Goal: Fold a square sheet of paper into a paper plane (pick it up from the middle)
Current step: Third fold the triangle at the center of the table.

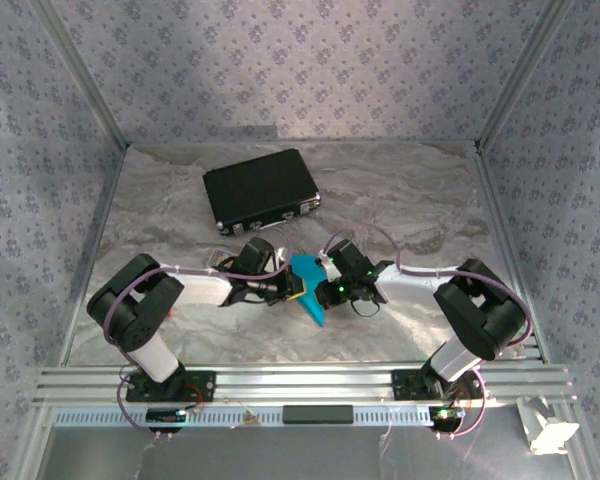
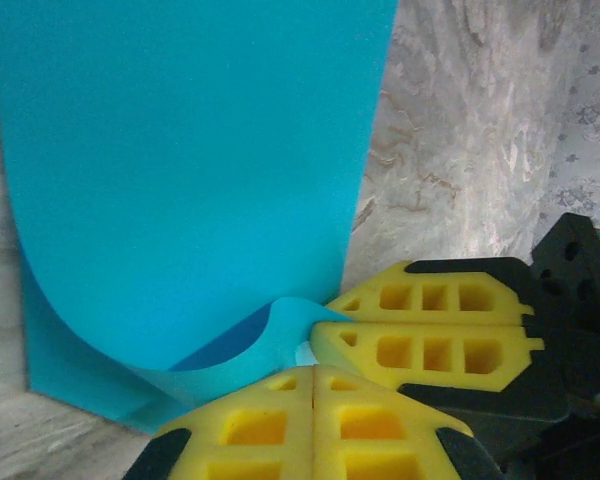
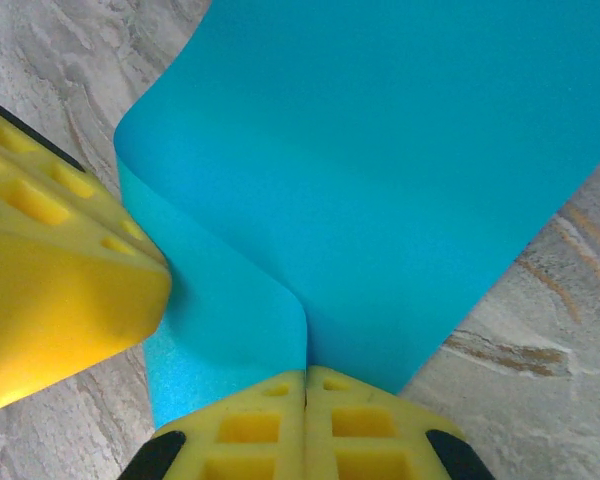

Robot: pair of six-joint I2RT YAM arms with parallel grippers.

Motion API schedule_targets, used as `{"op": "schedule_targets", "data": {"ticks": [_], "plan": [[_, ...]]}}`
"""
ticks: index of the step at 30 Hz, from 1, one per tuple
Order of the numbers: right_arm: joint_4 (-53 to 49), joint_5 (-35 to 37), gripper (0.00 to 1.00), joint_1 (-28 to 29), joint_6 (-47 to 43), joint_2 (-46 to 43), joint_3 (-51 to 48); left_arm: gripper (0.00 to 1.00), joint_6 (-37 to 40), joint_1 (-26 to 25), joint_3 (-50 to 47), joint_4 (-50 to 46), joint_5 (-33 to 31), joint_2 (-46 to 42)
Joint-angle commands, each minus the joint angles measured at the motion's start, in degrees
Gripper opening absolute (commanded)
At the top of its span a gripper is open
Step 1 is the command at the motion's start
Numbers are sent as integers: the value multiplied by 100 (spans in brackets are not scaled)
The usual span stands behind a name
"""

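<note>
At the near edge of the tabletop (image 1: 410,205) the two arms reach inward and meet over its middle. There the left hand (image 1: 284,291) and the right hand (image 1: 327,288) face each other with the square sheet of paper (image 1: 310,300) between them, its narrow end pointing back toward the arm bases. From the left wrist, the left hand's yellow pads (image 2: 250,425) are pressed together on a curled edge of the sheet, which bends over in a loose loop, one layer above another. From the right wrist, the right hand's pads are likewise clenched on the sheet, where a soft fold runs into their seam. A left-hand finger (image 3: 50,270) sits just beside that fold. Farther back, well apart from both hands, a black case (image 1: 261,189) lies flat.
</note>
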Motion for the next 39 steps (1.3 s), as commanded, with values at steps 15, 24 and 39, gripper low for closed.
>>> {"op": "schedule_targets", "data": {"ticks": [15, 24, 39], "plan": [[-286, 15, 0, -29, 1, 128, 16, 0, 488, -69, -92, -425, -353, 409], [-625, -48, 18, -58, 231, -457, 250, 0, 549, -119, -14, -649, -464, 274], [-67, -1062, 8, 523, 1102, -348, 187, 0, 523, -162, 55, -741, -574, 181]]}}
